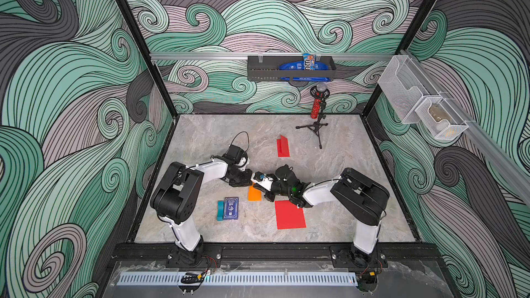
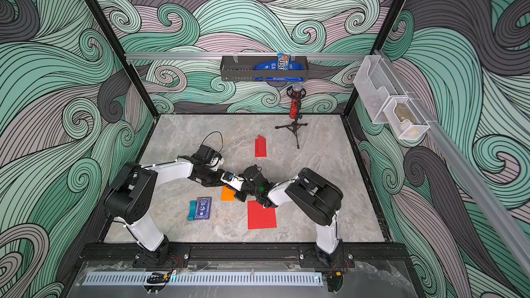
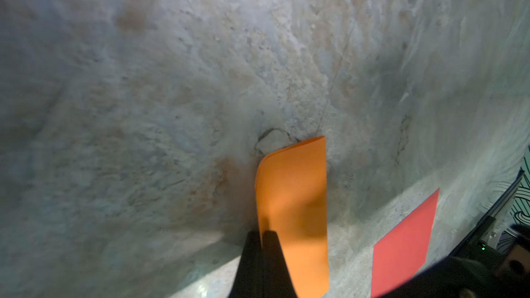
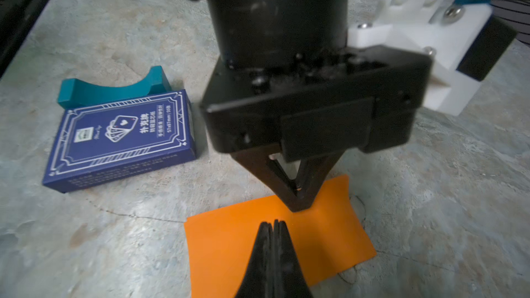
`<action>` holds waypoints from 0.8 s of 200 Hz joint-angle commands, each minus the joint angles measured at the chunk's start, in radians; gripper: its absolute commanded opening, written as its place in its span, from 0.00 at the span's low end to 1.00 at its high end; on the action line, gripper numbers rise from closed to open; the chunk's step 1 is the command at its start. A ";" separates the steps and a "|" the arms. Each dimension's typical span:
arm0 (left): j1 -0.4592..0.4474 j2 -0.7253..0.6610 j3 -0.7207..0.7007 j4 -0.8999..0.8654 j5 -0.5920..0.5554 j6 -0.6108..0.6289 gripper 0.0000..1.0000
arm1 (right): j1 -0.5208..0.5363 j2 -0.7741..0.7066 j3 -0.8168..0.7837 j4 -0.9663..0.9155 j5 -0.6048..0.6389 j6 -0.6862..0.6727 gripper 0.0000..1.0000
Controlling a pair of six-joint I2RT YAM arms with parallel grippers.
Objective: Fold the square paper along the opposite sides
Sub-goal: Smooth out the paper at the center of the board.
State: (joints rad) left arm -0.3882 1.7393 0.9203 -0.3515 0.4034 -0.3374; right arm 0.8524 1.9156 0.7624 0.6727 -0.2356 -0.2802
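The orange square paper (image 1: 254,195) (image 2: 227,195) lies on the grey stone tabletop (image 1: 218,139), mid-table. In the left wrist view the paper (image 3: 295,190) bows upward, and my left gripper (image 3: 262,232) is shut on one edge of it. The right wrist view shows the left gripper's fingers (image 4: 298,199) meeting at the far edge of the paper (image 4: 229,242). My right gripper (image 4: 272,222) is shut with its tips over the paper's middle; whether they touch it I cannot tell. In both top views the two grippers meet above the paper, left (image 1: 251,180) and right (image 1: 256,187).
A flat red paper (image 1: 289,215) lies just in front of the right wrist. A folded red paper (image 1: 283,147) sits farther back. A blue card box (image 1: 231,208) and a teal block (image 1: 220,210) lie left of the orange paper. A microphone on a tripod (image 1: 317,116) stands at the back.
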 commanded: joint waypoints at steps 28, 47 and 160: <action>0.006 0.009 0.028 -0.011 -0.017 -0.003 0.00 | 0.006 0.091 -0.075 -0.037 0.047 -0.025 0.00; 0.007 0.012 0.029 -0.013 -0.020 -0.004 0.00 | 0.026 0.079 -0.110 -0.049 0.065 -0.025 0.00; 0.015 0.012 0.032 -0.016 -0.031 -0.003 0.00 | 0.089 -0.003 -0.265 -0.057 0.133 0.037 0.00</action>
State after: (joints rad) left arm -0.3882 1.7393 0.9203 -0.3653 0.4042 -0.3408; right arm 0.9131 1.8870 0.5587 0.8192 -0.1230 -0.2676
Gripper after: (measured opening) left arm 0.047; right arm 0.042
